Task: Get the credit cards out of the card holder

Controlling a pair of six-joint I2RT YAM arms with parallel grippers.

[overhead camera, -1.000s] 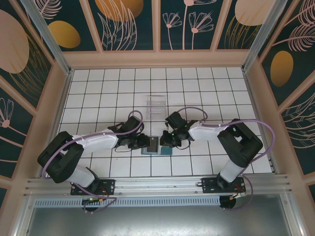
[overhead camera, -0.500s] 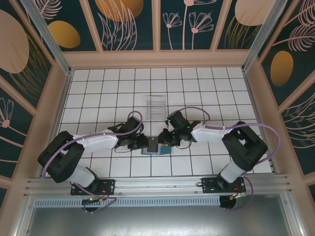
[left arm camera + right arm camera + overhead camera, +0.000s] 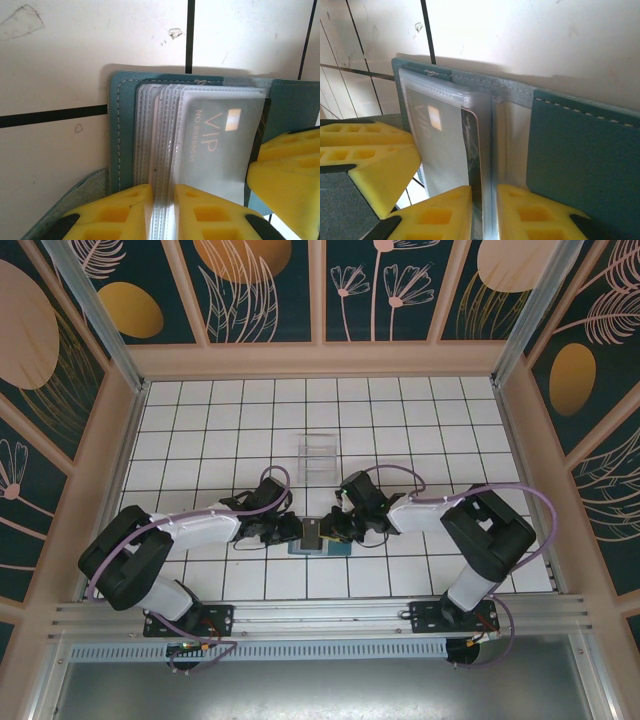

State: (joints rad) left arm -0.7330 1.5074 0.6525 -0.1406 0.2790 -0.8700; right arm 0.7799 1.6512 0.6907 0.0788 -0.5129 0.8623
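Note:
The slate-blue card holder lies open on the white tiles between my two grippers. My left gripper is shut on the stack of clear sleeves at the card holder fold. A pale card marked VIP sits inside the outermost sleeve. My right gripper comes in from the other side and is shut on a clear sleeve edge. A dark card lies just left of that edge, behind the VIP card. The card holder's teal flap lies flat to the right.
A clear plastic tray stands a few tiles behind the wallet. The tiled floor is boxed in by pink-framed walls, and the arms' mounting rail runs along the near edge.
My right gripper has shifted a little left and nearer onto the sleeves, with its forearm swinging. The left gripper has stayed in place and narrowed slightly on the sleeve stack.

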